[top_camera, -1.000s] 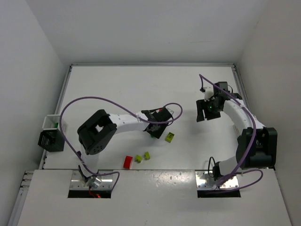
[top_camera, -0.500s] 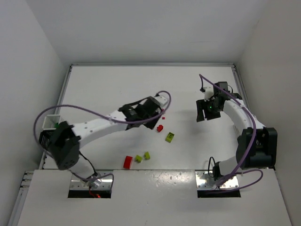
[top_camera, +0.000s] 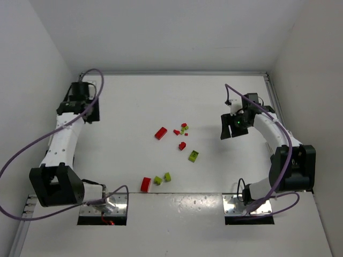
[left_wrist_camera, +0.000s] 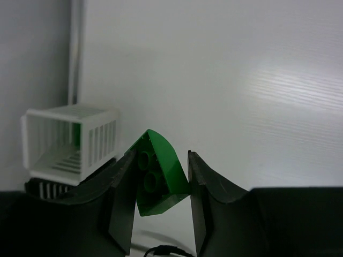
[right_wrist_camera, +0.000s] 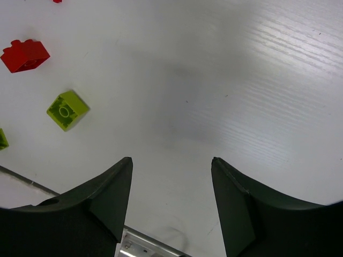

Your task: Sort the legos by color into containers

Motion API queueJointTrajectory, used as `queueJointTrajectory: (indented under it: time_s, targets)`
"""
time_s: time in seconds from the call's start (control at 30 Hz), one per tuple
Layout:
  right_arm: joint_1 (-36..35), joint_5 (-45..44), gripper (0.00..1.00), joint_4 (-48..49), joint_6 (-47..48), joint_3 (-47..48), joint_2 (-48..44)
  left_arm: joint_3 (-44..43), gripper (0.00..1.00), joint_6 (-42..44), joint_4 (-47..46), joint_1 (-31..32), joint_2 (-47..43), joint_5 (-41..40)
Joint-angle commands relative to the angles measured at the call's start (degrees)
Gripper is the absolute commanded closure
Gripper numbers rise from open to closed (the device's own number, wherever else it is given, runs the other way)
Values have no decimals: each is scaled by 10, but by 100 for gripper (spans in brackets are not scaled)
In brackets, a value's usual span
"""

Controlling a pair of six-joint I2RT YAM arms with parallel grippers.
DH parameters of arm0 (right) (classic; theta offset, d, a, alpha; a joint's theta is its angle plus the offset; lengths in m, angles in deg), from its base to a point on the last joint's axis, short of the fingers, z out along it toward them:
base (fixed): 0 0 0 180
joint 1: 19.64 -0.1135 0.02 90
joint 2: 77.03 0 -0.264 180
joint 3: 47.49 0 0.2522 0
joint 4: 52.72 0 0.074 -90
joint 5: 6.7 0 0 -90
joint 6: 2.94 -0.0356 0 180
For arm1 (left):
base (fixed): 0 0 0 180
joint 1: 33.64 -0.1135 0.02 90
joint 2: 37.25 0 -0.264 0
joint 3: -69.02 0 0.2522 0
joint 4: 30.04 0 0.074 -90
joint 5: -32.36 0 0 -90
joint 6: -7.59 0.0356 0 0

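My left gripper (top_camera: 84,111) is at the far left of the table and is shut on a dark green brick (left_wrist_camera: 159,170), held between its fingers (left_wrist_camera: 121,198). A white ribbed bin (left_wrist_camera: 69,140) with something green inside stands just beyond it to the left; the top view does not show this bin. My right gripper (top_camera: 232,126) is open and empty (right_wrist_camera: 171,160) above bare table at the right. Red bricks (top_camera: 161,133) (top_camera: 182,145) (top_camera: 145,184) and lime bricks (top_camera: 193,156) (top_camera: 167,176) lie loose mid-table. The right wrist view shows a red brick (right_wrist_camera: 24,55) and a lime brick (right_wrist_camera: 67,110).
Small red and lime bits (top_camera: 184,128) lie clustered mid-table. A black ribbed object (left_wrist_camera: 48,188) sits beside the white bin. Two grey metal plates (top_camera: 103,206) (top_camera: 248,206) are at the near edge. White walls enclose the table on three sides.
My left arm has swung from the middle of the table to the far left. Several red and lime bricks now show scattered where it was. The right arm has barely moved.
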Motion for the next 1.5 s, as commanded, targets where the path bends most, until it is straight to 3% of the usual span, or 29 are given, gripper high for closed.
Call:
queueJointTrajectory:
  time_s: [0.0, 0.17, 0.27, 0.53, 0.8, 1.0, 1.1, 1.27, 1.4, 1.47]
  targets:
    - [-2, 24, 39, -6, 7, 20, 4, -18, 99, 59, 50, -102, -16, 41]
    - [-2, 25, 39, -6, 7, 26, 9, -54, 99, 91, 57, -247, 43, 77]
    - [-2, 25, 39, -6, 7, 26, 9, -70, 99, 107, 62, -296, 84, 90]
    - [-2, 25, 39, -12, 7, 26, 15, -71, 91, 125, 45, -342, 126, 100]
    - [-2, 25, 39, -12, 7, 31, 20, -71, 58, 130, 45, -353, 143, 112]
    - [-2, 43, 39, -17, 24, 31, 20, -77, 47, 141, 45, -353, 136, 146]
    - [-7, 55, 39, -29, 42, 26, 20, -84, 31, 157, 45, -353, 119, 175]
    - [-7, 61, 40, -63, 93, 26, 20, -114, 28, 175, 66, -353, 119, 197]
    - [-30, 55, 40, -103, 213, 15, 5, -126, 28, 240, 119, -348, 89, 339]
    - [-55, 50, 40, -130, 253, 9, -3, -131, 28, 303, 161, -310, 84, 395]
